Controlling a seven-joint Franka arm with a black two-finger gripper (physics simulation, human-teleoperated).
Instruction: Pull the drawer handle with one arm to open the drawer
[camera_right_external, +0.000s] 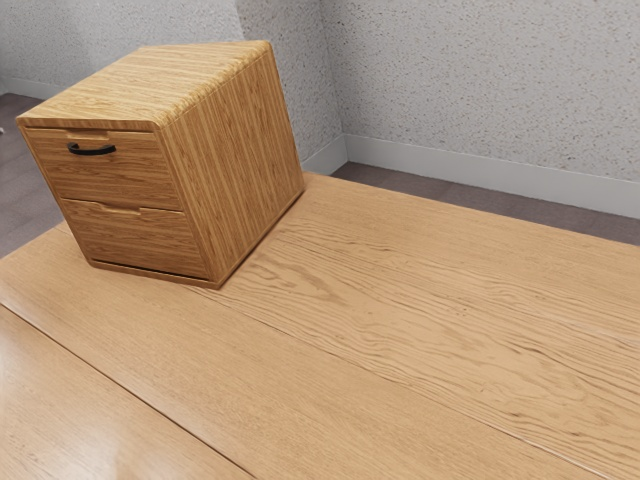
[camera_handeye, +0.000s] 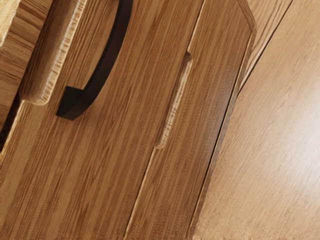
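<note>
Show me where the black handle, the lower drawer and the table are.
handle (camera_right_external: 92, 153), exterior view, middle of its bar.
lower drawer (camera_right_external: 135, 238), exterior view, centre of its front.
table (camera_right_external: 420, 330), exterior view, bare wood top.

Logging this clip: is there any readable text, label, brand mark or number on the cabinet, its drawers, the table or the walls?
None. The cabinet, its upper drawer with the black handle, the lower drawer, the table and the wall show only wood grain or plain speckle: no word, number, logo or sticker in either view.
</note>
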